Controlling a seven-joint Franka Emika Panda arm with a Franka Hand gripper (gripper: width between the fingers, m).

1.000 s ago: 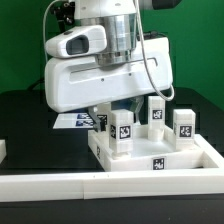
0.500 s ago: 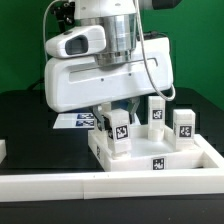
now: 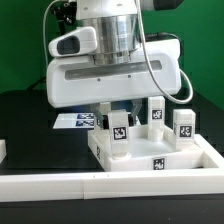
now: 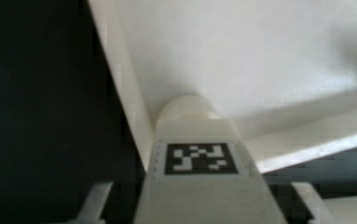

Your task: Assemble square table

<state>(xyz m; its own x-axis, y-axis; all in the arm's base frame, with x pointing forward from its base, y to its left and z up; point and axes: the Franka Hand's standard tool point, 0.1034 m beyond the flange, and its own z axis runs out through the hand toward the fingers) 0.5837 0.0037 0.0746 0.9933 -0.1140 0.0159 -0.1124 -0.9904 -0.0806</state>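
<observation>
legs (image 3: pixel 119 133) upright on rimmed square table (image 3: pixel 150 165)

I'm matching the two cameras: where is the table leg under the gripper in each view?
Exterior view: the leg stands upright on the square tabletop, just below the gripper, left of two other legs.
Wrist view: the same leg fills the lower centre, between the fingers.
Shared landmark: the black-and-white tag on that leg's face.
</observation>
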